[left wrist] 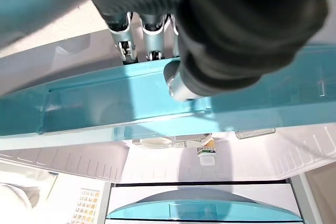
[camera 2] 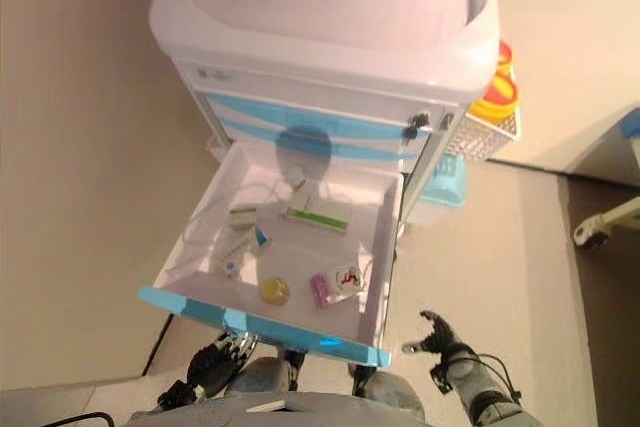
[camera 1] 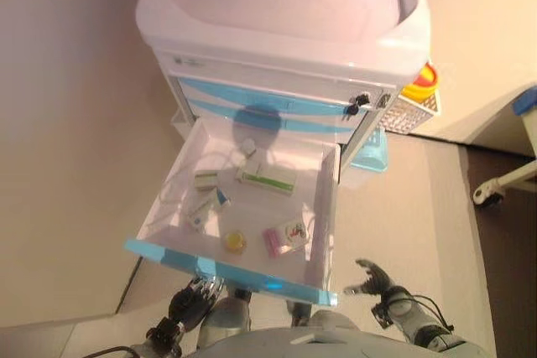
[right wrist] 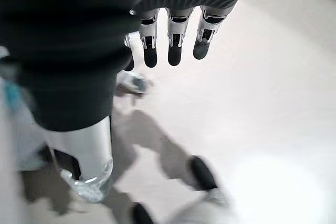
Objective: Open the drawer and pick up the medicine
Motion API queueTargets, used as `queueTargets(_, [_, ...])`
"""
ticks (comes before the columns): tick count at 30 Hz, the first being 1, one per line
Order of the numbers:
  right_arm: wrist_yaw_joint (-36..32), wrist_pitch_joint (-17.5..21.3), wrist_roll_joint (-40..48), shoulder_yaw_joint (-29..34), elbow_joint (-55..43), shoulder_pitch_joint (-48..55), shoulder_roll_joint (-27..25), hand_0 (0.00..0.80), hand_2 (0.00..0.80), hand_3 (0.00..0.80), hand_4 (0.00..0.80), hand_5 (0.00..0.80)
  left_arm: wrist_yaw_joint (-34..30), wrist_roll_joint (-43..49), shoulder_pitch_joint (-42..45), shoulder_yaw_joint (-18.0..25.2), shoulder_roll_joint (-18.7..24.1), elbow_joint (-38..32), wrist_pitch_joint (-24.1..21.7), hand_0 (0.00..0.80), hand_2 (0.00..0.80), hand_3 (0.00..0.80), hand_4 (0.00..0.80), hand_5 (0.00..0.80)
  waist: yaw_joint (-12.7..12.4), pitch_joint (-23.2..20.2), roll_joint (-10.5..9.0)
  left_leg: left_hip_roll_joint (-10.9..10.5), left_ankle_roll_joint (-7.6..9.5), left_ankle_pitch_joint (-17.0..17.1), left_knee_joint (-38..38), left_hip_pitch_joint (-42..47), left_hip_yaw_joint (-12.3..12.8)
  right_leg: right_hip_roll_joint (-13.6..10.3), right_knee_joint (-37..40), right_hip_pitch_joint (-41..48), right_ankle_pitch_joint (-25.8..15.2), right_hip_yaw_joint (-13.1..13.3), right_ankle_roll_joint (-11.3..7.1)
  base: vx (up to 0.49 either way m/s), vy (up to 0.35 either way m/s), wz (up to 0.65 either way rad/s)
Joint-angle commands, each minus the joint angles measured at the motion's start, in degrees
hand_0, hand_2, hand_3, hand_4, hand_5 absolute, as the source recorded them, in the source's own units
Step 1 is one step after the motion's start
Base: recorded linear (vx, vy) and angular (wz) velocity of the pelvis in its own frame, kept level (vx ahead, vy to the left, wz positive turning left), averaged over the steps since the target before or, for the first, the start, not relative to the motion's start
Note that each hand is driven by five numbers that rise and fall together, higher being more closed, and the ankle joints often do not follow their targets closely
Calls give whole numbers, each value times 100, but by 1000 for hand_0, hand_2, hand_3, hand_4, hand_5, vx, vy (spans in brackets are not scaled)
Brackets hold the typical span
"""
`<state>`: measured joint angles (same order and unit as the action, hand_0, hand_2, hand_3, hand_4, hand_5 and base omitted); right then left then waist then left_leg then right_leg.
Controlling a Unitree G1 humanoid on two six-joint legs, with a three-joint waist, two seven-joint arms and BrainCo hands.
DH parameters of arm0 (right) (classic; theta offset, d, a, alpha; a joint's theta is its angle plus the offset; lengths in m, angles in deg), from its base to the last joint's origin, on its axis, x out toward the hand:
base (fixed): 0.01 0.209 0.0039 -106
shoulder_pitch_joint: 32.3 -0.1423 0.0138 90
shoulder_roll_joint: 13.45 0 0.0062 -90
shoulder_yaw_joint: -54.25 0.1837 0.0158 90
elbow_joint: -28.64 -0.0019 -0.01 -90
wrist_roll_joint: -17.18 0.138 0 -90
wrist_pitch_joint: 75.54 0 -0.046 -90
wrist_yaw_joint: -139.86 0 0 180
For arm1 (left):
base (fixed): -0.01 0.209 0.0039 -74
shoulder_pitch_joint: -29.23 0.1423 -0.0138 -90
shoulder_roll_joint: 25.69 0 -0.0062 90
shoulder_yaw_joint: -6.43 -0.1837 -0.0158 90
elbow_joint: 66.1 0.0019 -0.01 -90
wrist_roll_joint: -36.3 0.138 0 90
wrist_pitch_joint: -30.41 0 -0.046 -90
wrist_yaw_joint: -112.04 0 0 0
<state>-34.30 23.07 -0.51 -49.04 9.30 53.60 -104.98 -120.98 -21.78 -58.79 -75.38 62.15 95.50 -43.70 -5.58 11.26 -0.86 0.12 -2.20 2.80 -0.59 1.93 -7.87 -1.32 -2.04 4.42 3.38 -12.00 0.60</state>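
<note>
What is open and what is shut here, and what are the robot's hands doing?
drawer: pulled open, medicine inside.
upper drawers: shut.
left hand: at the drawer's blue front, fingers hidden behind it.
right hand: open, empty, above the floor.
white-green box: lying flat in the drawer.
yellow round container: lying near the front.

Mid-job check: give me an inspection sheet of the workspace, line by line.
Surface: white cart, tan floor.
Job's things: drawer pulled out; medicine boxes, a yellow round item and a pink box lie inside.
Clutter: nothing seen.
Hands: left hand under the drawer's blue front, fingers curled behind it; right hand open, beside the drawer, holding nothing.
Cables: black ones by the robot's arms.
Surroundings: side basket with a yellow container; wheeled frame at right.
</note>
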Motion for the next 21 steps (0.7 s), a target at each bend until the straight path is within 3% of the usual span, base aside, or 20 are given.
queueTargets(1, [279,-327,-301,7,49,-51,-181,0,0,0,0,0,-935,630,470,-393,134,-221,250,800,800,800,800,800,-108,-18,-39,-302,151,-447,-246,-67,138,-119,-221,95,58,41,-140,30,31,3])
queueTargets(3, [503,-437,-305,65,123,-79,-196,0,0,0,0,0,-722,535,424,-460,158,-233,-79,800,800,800,800,800,-91,-84,-35,-324,178,-460,-168,21,140,-113,-162,135,29,71,-158,10,16,2])
queueTargets(4, [560,-454,-292,89,127,-87,-207,0,0,0,0,0,-529,517,407,-493,170,-220,-254,687,687,687,687,687,-82,-101,-35,-329,186,-461,-145,48,146,-112,-142,146,14,87,-168,0,0,0])
queueTargets(5, [687,-469,-236,143,123,-103,-222,0,0,0,0,0,151,546,358,-532,202,-160,-658,0,0,0,0,0,-57,-152,-43,-338,203,-456,-95,86,159,-108,-105,148,-20,120,-188,0,0,0])
queueTargets(8, [965,-316,-57,222,148,-136,-192,0,0,0,0,0,1584,990,132,-483,247,17,-1328,0,0,0,0,0,-6,-264,-80,-361,228,-456,9,170,187,-96,8,184,-76,186,-218,33,9,-1])
queueTargets(9, [1024,-261,-16,247,135,-155,-183,0,0,0,0,0,1934,1266,57,-466,239,82,-1729,0,0,0,0,0,17,-306,-93,-369,238,-459,32,198,196,-90,50,202,-96,223,-220,65,19,-4])
queueTargets(11, [1057,-179,37,291,154,-175,-194,0,0,0,0,0,2377,1583,-7,-483,246,129,-1935,0,0,0,0,0,24,-354,-101,-377,246,-462,56,227,209,-87,105,226,-126,251,-227,52,19,-4])
queueTargets(12, [1123,-99,136,321,154,-190,-177,0,0,0,0,0,3162,2129,-84,-523,231,210,-2320,0,0,0,0,0,40,-422,-111,-393,263,-467,84,253,240,-93,181,247,-173,284,-247,49,19,-2])
queueTargets(15, [1198,58,312,318,145,-221,-187,0,0,0,0,0,4223,3297,-191,-679,281,239,-2817,0,0,0,0,0,73,-495,-122,-402,281,-479,137,330,299,-82,250,275,-228,335,-266,46,17,0])
queueTargets(19, [1348,185,506,308,87,-240,-190,0,0,0,0,0,4834,4429,-314,-1109,308,220,-2860,0,0,0,0,0,138,-559,-127,-418,317,-509,138,362,361,-75,251,262,-257,420,-282,18,13,-7])
queueTargets(21, [1525,304,733,336,-6,-244,-234,0,0,0,0,0,5101,5106,-386,-1499,331,224,-2635,0,0,0,0,0,217,-569,-129,-438,365,-562,83,385,434,-78,234,244,-288,509,-291,-2,16,-16])
